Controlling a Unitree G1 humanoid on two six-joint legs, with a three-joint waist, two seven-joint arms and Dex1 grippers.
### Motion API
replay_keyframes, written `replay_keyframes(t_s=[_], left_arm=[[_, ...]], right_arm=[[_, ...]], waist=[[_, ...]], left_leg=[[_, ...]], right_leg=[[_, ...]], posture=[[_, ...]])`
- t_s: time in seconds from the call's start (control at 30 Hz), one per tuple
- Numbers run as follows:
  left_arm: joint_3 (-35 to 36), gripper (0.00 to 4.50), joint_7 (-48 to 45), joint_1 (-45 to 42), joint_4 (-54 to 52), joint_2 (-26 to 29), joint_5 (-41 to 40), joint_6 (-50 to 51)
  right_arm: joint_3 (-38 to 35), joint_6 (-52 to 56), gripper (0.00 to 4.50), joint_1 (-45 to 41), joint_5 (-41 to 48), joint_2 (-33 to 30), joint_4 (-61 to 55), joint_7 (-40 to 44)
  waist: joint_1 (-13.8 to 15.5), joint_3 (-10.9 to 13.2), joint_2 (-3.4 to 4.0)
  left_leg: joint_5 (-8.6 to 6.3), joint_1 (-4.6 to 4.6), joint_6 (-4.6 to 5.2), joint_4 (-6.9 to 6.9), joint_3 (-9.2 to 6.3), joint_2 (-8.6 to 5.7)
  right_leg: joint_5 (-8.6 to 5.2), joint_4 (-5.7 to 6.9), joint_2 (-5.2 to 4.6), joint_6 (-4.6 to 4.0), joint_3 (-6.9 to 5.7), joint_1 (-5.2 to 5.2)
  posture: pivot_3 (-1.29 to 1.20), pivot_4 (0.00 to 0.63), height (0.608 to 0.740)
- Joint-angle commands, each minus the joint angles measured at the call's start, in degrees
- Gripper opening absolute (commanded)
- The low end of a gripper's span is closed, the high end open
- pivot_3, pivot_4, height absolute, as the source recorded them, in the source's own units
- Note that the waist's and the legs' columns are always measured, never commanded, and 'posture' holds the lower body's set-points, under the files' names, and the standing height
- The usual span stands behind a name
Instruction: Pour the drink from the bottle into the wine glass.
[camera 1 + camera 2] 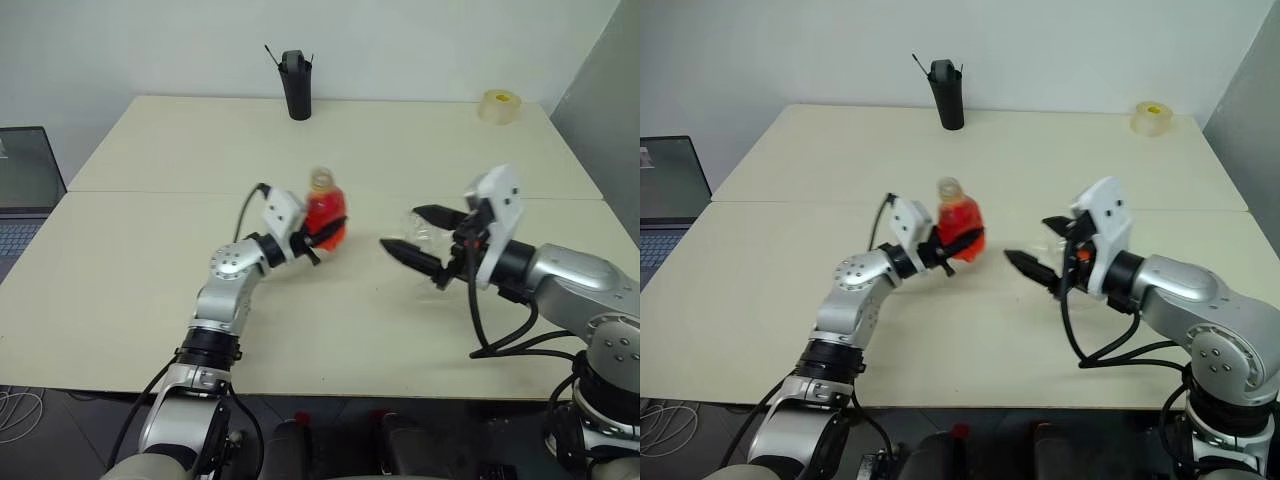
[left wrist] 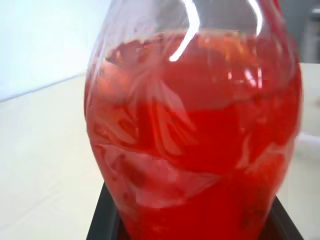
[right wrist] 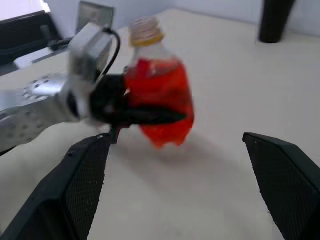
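Left pincer grips the red bottle; right pincer spread wide with nothing in it.

The small squat clear plastic bottle point(image 1: 325, 212) of bright red translucent drink point(image 2: 200, 150) sits mid-table point(image 1: 140, 280), clamped upright in the left pincer point(image 1: 322, 234). Just right of the bottle, the right pincer point(image 1: 425, 240) points toward it, fingers far apart. Behind those fingers is a clear colourless wine glass point(image 1: 425, 228). A tall black cup point(image 1: 296, 85) stands far behind the bottle.
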Motion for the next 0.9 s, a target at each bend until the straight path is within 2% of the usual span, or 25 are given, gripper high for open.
replay_keyframes(t_s=[0.03,0.17,0.3,0.43,0.63,0.9], left_arm=[[4.58,1.19,7.85,-1.58,0.72,2.84,2.44,-0.73],[8.79,1.19,16.09,-1.58,3.53,6.16,4.54,-0.53],[13.31,1.19,23.49,-1.38,7.49,9.25,5.42,-1.97],[18.73,1.19,30.46,-0.72,10.45,9.38,3.69,-2.82],[22.18,1.19,34.10,-0.76,16.61,6.65,1.80,-8.46],[22.04,1.19,37.44,-0.15,20.49,3.48,1.34,-10.83]], right_arm=[[7.67,-2.83,4.50,-3.75,-2.04,2.64,1.48,-0.51],[17.80,-10.55,4.50,-7.24,-11.69,6.86,9.89,-2.67],[21.96,-17.64,4.50,-9.68,-17.42,10.95,17.26,-1.99],[23.17,-21.18,4.50,-10.64,-19.97,12.66,20.73,-0.02],[24.02,-22.80,4.50,-11.14,-21.70,13.43,22.57,3.12],[24.07,-22.01,4.50,-11.02,-22.86,13.61,22.02,4.90]], waist=[[-0.09,0.00,-0.01],[-0.20,0.00,-0.04],[-0.15,-0.02,-0.09],[-0.04,-0.04,-0.12],[0.14,-0.10,-0.23],[-0.07,-0.11,-0.26]], left_leg=[[0.00,0.00,0.00,0.00,-0.01,0.00],[0.01,0.01,-0.01,0.00,-0.08,0.00],[0.04,-0.05,-0.07,0.00,-0.03,0.02],[0.05,-0.06,-0.08,-0.01,-0.03,0.05],[0.05,-0.07,-0.08,-0.01,-0.06,0.06],[0.04,-0.05,-0.08,-0.01,-0.03,0.01]], right_leg=[[0.00,0.01,0.01,0.00,0.00,-0.01],[0.00,0.09,0.01,0.00,-0.02,-0.03],[0.00,0.09,-0.07,0.00,-0.10,-0.13],[0.00,0.11,-0.18,0.00,-0.15,-0.15],[0.00,0.11,-0.28,0.00,-0.20,-0.14],[0.00,0.15,-0.41,0.00,-0.19,-0.18]], posture=[[0.00,0.150,0.740],[0.00,0.150,0.740],[0.00,0.150,0.740],[0.00,0.150,0.740],[0.00,0.150,0.740],[0.00,0.150,0.740]])
